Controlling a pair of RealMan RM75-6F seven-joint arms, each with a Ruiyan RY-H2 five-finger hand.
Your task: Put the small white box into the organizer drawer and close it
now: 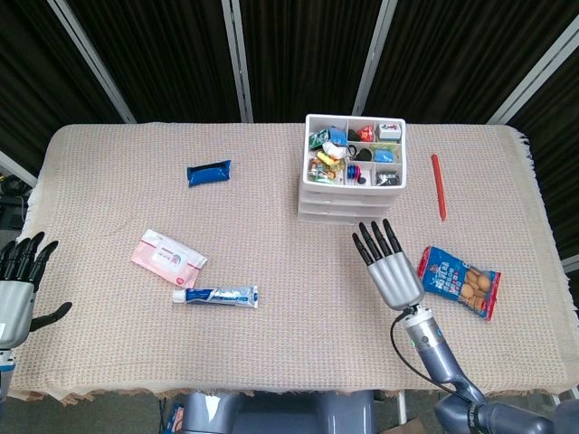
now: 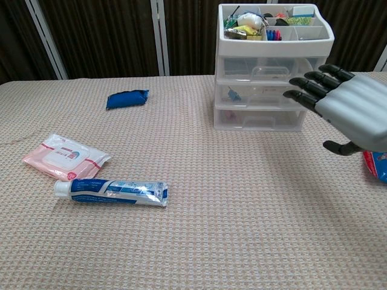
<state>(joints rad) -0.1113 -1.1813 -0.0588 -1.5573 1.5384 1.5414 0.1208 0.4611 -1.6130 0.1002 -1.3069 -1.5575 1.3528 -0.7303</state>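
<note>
The white three-drawer organizer [image 1: 353,176] stands at the back of the table, its top tray full of small items. In the chest view all of the organizer's [image 2: 275,66] drawers sit flush. A pale boxy shape shows through the top drawer's clear front; I cannot tell if it is the small white box. My right hand [image 1: 391,267] hovers in front of the organizer, apart from it, fingers spread and empty. In the chest view the right hand [image 2: 351,109] is raised at drawer height. My left hand [image 1: 16,280] hangs open at the table's near left edge.
A blue packet [image 1: 209,172] lies at the back left. A pink wipes pack [image 1: 168,257] and a toothpaste tube [image 1: 215,295] lie at the left middle. A red pen [image 1: 438,185] lies right of the organizer, and a cookie bag [image 1: 458,281] beside my right hand.
</note>
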